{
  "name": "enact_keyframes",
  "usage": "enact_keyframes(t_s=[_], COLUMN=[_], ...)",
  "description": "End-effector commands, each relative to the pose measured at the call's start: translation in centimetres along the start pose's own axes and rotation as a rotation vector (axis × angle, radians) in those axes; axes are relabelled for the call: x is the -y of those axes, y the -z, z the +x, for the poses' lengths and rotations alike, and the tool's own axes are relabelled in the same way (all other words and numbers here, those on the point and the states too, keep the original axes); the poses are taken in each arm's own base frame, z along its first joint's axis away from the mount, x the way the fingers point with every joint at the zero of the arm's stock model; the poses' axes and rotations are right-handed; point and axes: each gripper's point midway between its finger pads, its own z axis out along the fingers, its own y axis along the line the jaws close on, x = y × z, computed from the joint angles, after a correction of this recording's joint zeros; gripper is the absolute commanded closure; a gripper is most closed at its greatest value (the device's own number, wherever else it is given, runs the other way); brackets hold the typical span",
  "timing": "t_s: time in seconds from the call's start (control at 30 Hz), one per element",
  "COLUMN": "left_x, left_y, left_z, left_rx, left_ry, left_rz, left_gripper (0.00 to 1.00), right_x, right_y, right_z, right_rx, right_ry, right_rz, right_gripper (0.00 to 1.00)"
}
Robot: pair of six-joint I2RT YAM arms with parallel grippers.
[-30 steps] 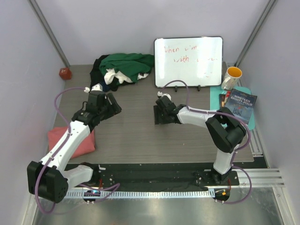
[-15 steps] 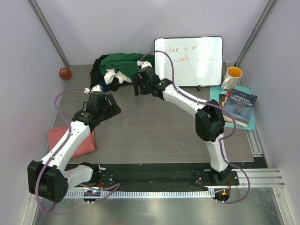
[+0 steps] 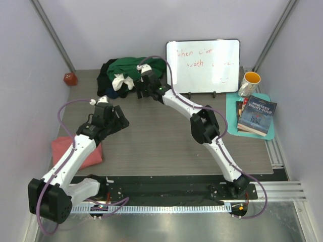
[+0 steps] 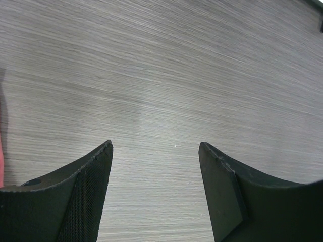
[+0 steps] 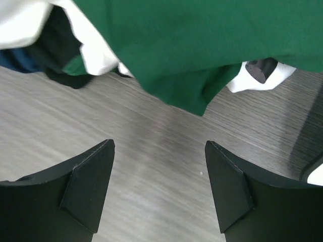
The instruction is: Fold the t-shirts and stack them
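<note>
While my right gripper (image 5: pixel 159 146) hangs at the near edge of the far-left pile, its jaws stand spread with nothing between them. The green tee (image 5: pixel 202 45) lies just beyond the fingertips, its hem drooping onto the table (image 3: pixel 151 141). That tee sits on top of the heap, with the white tee (image 3: pixel 121 80) and the black tee (image 3: pixel 105 70) bunched under and beside it. The pink tee (image 3: pixel 91 154) lies folded at the near-left edge, partly under my left arm. My left gripper (image 4: pixel 155 146) is over bare wood, well apart from the pile, jaws released and empty.

I judge the step in hand to be fetching the next shirt, most likely the green one. Next I need to ease the right jaws forward and down onto the green hem, then close on that layer alone. The white cloth beside it could easily come along if I go too deep.
</note>
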Motion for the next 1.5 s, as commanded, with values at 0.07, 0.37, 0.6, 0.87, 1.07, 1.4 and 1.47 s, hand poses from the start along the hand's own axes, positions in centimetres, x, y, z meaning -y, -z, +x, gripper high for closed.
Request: enact_keyframes(t_s=[0.07,0.37,0.6,0.87,1.07,1.4,1.47], left_x=[0.4,0.8,0.7,0.9,0.9,1.0,1.1], left_y=[-0.4,-1.2,-1.6,-1.6,-1.7,-2.7,-2.7], left_z=[0.3,0.6,1.1,1.3,1.5,2.3,2.3], left_rx=[-0.006,-0.038,-0.057,-0.066,-0.075,-0.102,-0.104], left_ry=[0.020,0.011,0.015,0.009,0.008,0.022,0.021], left_rz=[0.027,0.034,0.037,0.045,0.044,0.055,0.055], left_gripper=[0.31,0.31,0.31,0.32,0.32,0.32,0.32], right_x=[0.8,1.3,1.6,3.7,4.9,3.8,2.9], right_y=[0.1,-0.8,-1.9,-4.4,-5.4,-0.4,1.6], right_z=[-4.3,-5.3,-6.9,-5.9,-4.6,-3.8,-4.2], right_rx=[0.155,0.220,0.298,0.313,0.331,0.331,0.341], right_ry=[0.022,0.028,-0.013,-0.047,-0.066,-0.094,-0.083], right_rz=[0.043,0.068,0.068,0.085,0.133,0.074,0.053], right_gripper=[0.22,0.18,0.22,0.24,0.91,0.99,0.99])
